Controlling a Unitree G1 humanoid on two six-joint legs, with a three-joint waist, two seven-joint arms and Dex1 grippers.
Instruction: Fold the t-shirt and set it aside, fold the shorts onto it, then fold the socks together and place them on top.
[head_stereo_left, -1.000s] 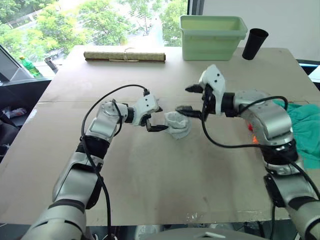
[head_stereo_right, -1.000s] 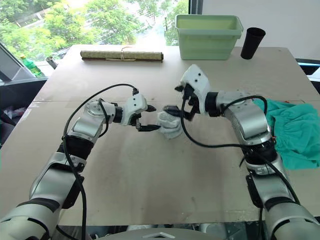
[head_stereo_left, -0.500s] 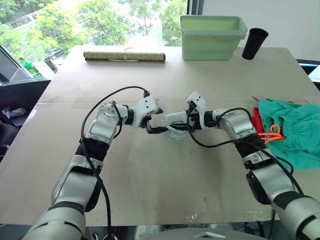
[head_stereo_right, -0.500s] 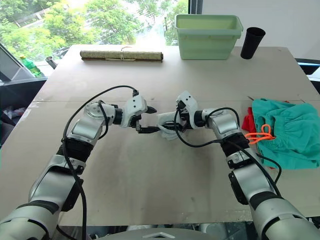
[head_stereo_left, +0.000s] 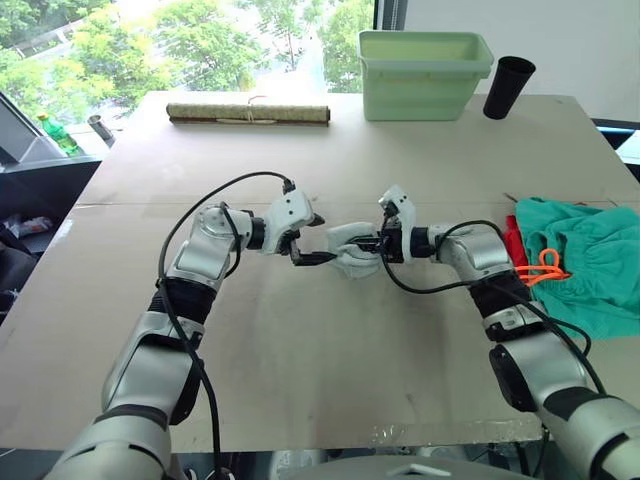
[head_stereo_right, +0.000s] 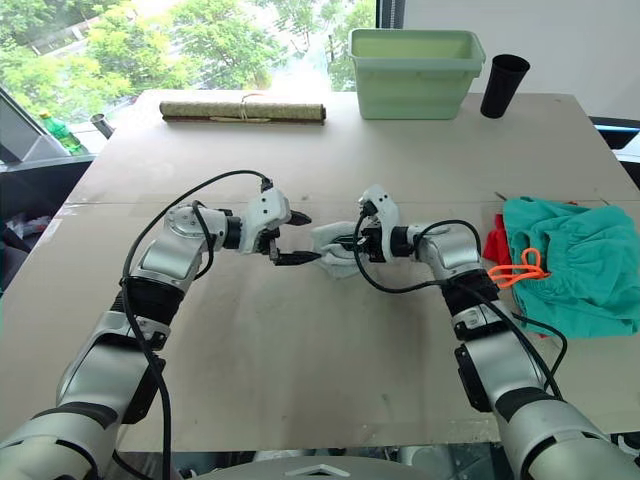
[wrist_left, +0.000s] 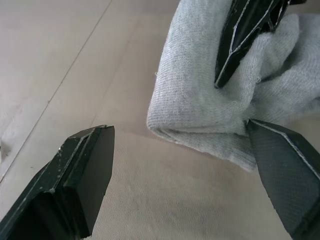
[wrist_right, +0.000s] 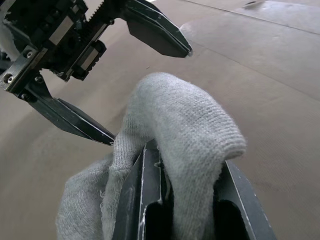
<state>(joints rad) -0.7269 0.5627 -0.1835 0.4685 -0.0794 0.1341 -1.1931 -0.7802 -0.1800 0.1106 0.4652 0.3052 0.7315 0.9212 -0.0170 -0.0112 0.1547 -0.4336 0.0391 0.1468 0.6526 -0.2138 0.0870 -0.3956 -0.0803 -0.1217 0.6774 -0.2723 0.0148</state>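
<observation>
Left jaws: my left gripper (head_stereo_left: 318, 240) sits just left of the socks (head_stereo_left: 352, 250), jaws spread wide. One finger lies low against the near edge of the bundle and the other is lifted clear of it, so I grip nothing on this side.

Socks: a single light-grey bundle on the bare desk (head_stereo_left: 300, 340), roughly mid-desk and well left of the shorts (head_stereo_left: 580, 255). I cannot separate it into two socks from here; it reads as one folded lump.

Right jaws: my right gripper (head_stereo_left: 376, 243) is on the right side of the socks, jaws pressed together on a fold of grey knit, which drapes over both fingers in the right wrist view.

Shorts and t-shirt: one teal-green pair of shorts with an orange drawstring lies at the desk's right edge. A sliver of the red t-shirt (head_stereo_left: 514, 240) peeks out at the shorts' left edge, apparently underneath them.

Step in hand: I judge the shirt and shorts are already stacked, and I am picking up the socks.

Next move: my right jaws must keep hold while the bundle is carried right and set on top of the shorts, and my left jaws must stay clear.

Count: one sock bundle, one shorts, one t-shirt, two grippers.
</observation>
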